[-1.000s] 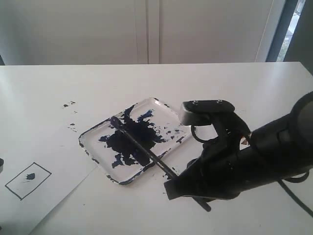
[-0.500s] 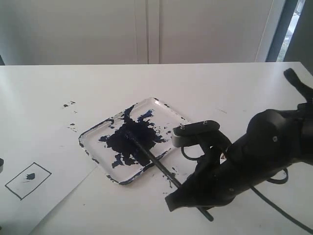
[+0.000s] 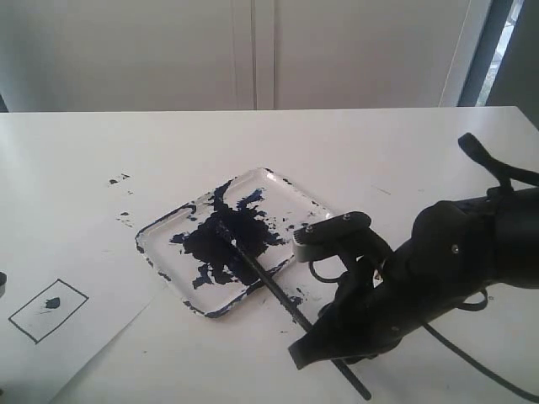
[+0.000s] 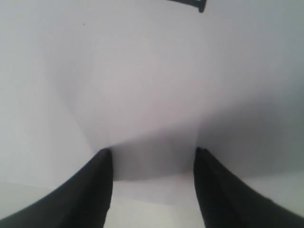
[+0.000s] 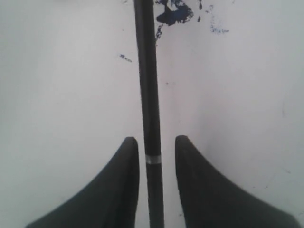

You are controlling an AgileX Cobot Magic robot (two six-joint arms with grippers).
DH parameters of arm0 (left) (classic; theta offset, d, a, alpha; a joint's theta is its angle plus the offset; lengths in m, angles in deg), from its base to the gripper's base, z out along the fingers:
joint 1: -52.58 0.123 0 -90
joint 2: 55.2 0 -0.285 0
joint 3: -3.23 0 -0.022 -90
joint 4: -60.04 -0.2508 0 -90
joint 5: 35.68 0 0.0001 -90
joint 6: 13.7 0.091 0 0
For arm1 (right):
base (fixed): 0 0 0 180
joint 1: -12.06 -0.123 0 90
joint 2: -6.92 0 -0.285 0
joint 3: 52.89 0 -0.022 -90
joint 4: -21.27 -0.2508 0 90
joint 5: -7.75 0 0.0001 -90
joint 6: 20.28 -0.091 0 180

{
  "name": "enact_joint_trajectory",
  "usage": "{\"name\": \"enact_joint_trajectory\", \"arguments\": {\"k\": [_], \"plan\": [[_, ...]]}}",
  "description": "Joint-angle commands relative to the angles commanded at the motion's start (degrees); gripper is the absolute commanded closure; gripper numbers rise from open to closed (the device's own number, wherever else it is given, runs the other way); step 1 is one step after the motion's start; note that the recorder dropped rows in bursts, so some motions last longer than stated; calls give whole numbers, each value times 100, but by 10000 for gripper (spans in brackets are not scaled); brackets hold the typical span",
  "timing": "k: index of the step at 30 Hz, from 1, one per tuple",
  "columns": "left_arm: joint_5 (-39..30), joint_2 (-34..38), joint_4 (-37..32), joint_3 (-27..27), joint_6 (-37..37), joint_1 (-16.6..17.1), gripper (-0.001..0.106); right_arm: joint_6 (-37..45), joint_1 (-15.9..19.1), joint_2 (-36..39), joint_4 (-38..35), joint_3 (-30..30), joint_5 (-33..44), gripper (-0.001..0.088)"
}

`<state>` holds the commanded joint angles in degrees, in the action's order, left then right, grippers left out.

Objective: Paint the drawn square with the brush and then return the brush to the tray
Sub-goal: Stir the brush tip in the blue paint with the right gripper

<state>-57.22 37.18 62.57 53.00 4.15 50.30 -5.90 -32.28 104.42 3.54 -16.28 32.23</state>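
The tray (image 3: 156,231), clear and smeared blue-black, sits mid-table. The brush (image 3: 269,282) lies slanted, its dark tip in the tray's paint and its handle running over the rim onto the table. My right gripper (image 3: 324,349) is low over the handle's near end. In the right wrist view the brush (image 5: 147,71) runs between the jaws of that gripper (image 5: 154,140), silver band level with the tips and a gap on each side, so it is open. The drawn square (image 3: 48,310), with a small dark smear inside, lies on paper at the left. My left gripper (image 4: 152,152) is open over bare white surface.
The white paper sheet (image 3: 93,328) covers the near left of the table. Dark paint splatters (image 3: 118,179) lie beyond the tray, and more paint spots (image 5: 175,12) by the handle. The right arm's bulk fills the near right.
The right arm has lowered and swung toward the near edge. The brush slid the same way, its tip drawing back from the tray's far side to the middle of the blotch.
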Motion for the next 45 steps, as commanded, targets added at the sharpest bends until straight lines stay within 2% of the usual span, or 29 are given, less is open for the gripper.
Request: {"name": "enact_joint_trajectory", "arguments": {"k": [8,12,14,16,17,18,21,26,45], "plan": [[0,0,0,0,0,0,490,404,0,0,11,0,0,589],[0,0,0,0,0,0,490,660,0,-176,51,0,-535,579],[0,0,0,0,0,0,490,650,0,-329,41,0,-526,585],[0,0,0,0,0,0,490,650,0,-391,32,0,23,683],[0,0,0,0,0,0,490,650,0,-391,18,0,161,797],[0,0,0,0,0,0,490,650,0,-391,-71,0,138,869],[0,0,0,0,0,0,490,661,0,-391,-96,0,275,868],[-2,0,0,0,11,0,490,1206,0,-381,-839,0,398,868],[27,0,0,0,12,0,490,1225,0,189,-836,0,205,868]]}}
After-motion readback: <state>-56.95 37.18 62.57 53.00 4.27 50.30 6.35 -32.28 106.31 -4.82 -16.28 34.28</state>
